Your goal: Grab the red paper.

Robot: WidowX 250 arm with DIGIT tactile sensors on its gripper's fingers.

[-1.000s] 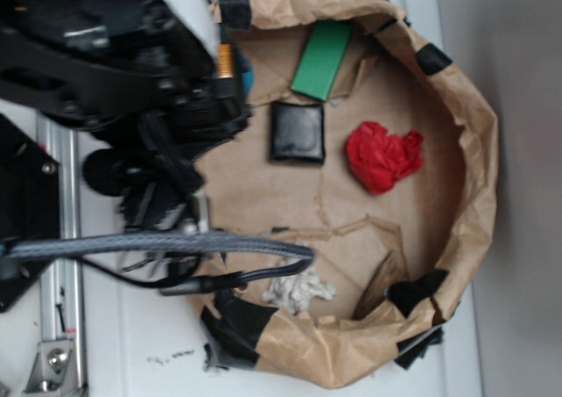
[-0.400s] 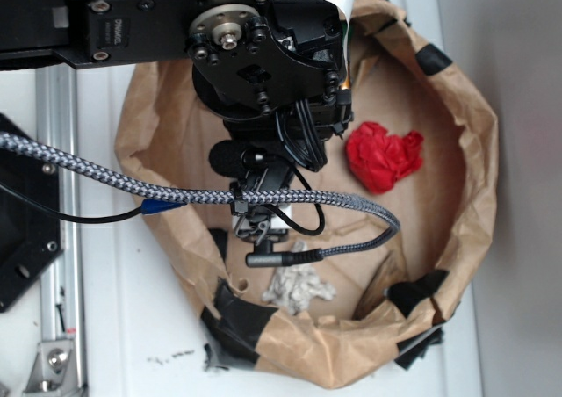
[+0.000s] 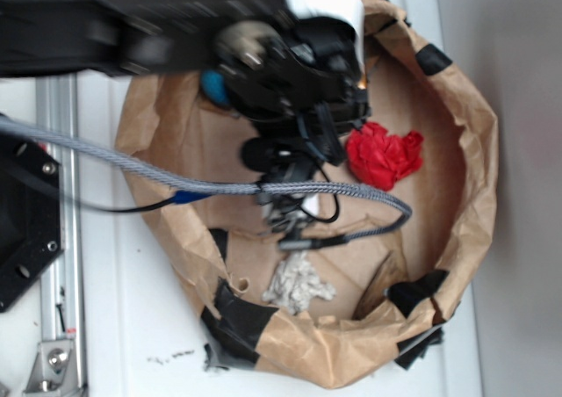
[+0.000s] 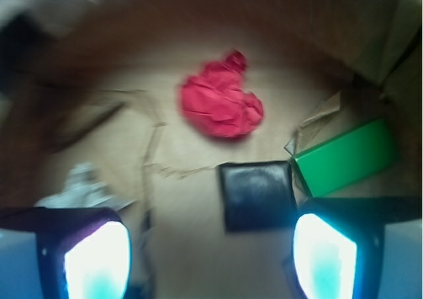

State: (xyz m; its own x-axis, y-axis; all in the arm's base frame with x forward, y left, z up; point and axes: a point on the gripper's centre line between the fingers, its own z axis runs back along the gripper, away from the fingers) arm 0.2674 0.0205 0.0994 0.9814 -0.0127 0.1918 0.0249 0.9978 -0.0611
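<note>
The red paper (image 3: 383,155) is a crumpled bright red wad lying on the brown paper floor at the right of the paper-lined basin (image 3: 474,195). In the wrist view it (image 4: 221,104) lies ahead of my gripper (image 4: 210,246), some way beyond the fingertips and about at centre. My gripper is open and empty, its two fingers (image 4: 96,259) wide apart above the brown paper. In the exterior view my arm (image 3: 290,72) hangs over the basin's middle, just left of the red paper, and hides the jaws.
A black square pad (image 4: 256,194) lies by the right finger, with a green block (image 4: 347,157) beyond it. A white crumpled wad (image 3: 299,283) lies near the basin's lower rim. A blue ball (image 3: 213,88) sits upper left. A braided cable (image 3: 219,186) crosses the basin.
My arm has swung from the left edge to over the basin's middle and edged right toward the red paper. It now covers the black pad and green block and uncovers the blue ball.
</note>
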